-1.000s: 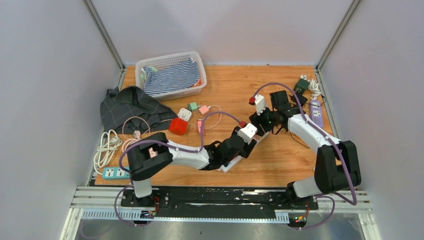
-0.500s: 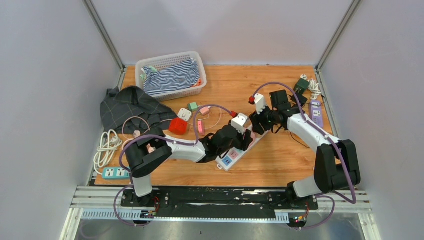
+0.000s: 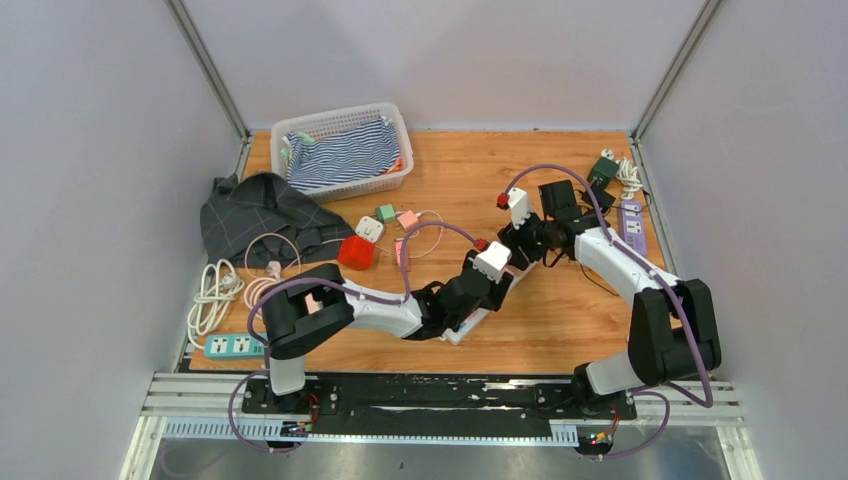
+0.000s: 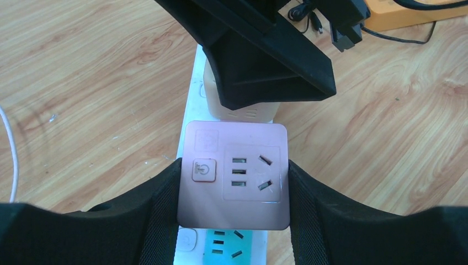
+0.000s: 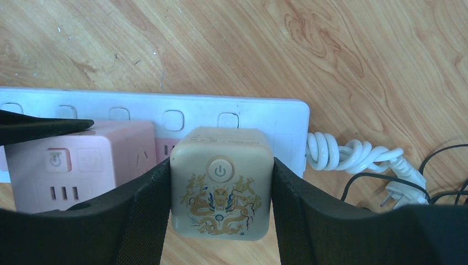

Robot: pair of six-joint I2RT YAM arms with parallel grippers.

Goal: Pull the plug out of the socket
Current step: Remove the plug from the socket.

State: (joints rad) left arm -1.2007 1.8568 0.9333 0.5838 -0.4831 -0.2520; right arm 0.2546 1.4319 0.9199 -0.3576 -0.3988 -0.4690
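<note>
Counter [image 3: 560, 310]: bare orange-brown wood planks, with the arms mounted at its near edge.
Room: plain grey walls [image 3: 450, 60] on three sides.
Back left: a white basket [image 3: 330, 115] holding striped cloth [image 3: 345, 155], with a dark checked cloth [image 3: 255, 210] in front of it.
Left edge: a coiled white cable [image 3: 210, 295].
Power strip [image 5: 248, 113]: white, lying flat on the wood at mid-counter, its curled cord trailing off one end.
Pink cube [image 4: 234, 174]: sits on the strip, just beside the beige cube [image 5: 221, 182], which is also on the strip.
Left tool [image 4: 233, 185]: clamped on the pink cube, one black finger against each side face.
Right tool [image 5: 221, 190]: clamped on the beige cube the same way, dragon face up.
Tools: both meet over the strip, nose to nose.
</note>
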